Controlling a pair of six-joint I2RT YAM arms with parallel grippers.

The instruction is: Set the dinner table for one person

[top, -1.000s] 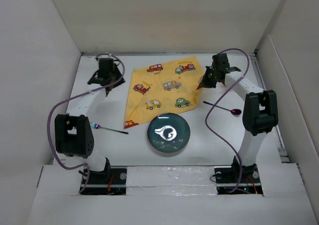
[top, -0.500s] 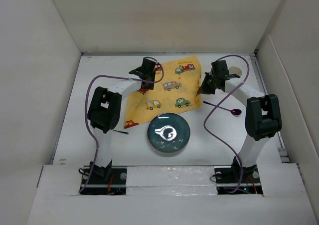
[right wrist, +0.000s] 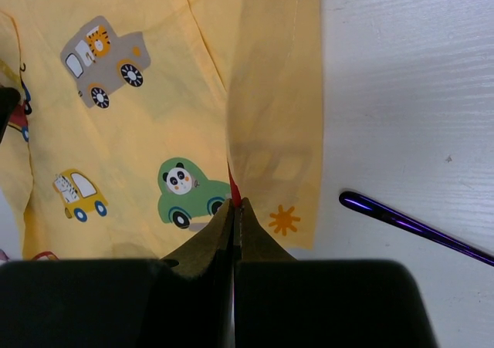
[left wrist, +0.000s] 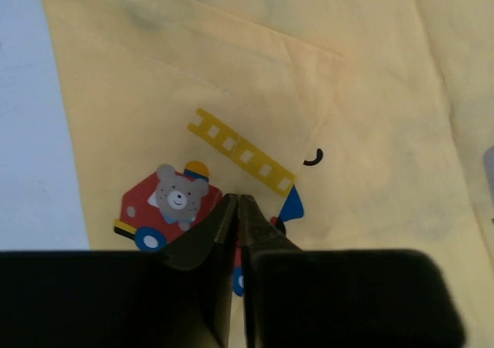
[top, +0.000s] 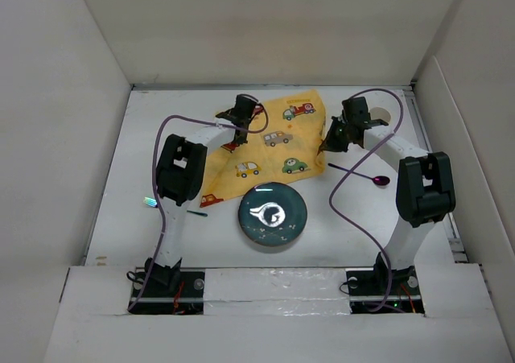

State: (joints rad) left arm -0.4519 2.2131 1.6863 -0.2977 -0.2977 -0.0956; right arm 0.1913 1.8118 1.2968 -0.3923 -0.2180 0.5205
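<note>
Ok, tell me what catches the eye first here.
The yellow cloth printed with cartoon cars, spread at the far middle of the table, with the left gripper and right gripper pinching it. Nearer sits a dark teal plate, and a purple spoon lies to its right.

- 1 white dinner table (top: 145, 150), cream walls at its edges.
- 1 yellow cloth (top: 269, 152) printed with cartoon cars.
- 1 dark green plate (top: 272, 214).
- 1 purple spoon (top: 367, 175).
- 1 other slim utensil (top: 195, 213), mostly hidden under an arm, kind unclear.
- 2 robot arms: left arm (top: 177, 178) and right arm (top: 422, 187).
- 2 grippers: left gripper (left wrist: 236, 201) and right gripper (right wrist: 234, 204).
- 2 purple cables: left cable (top: 163, 138) and right cable (top: 335, 187).
</note>
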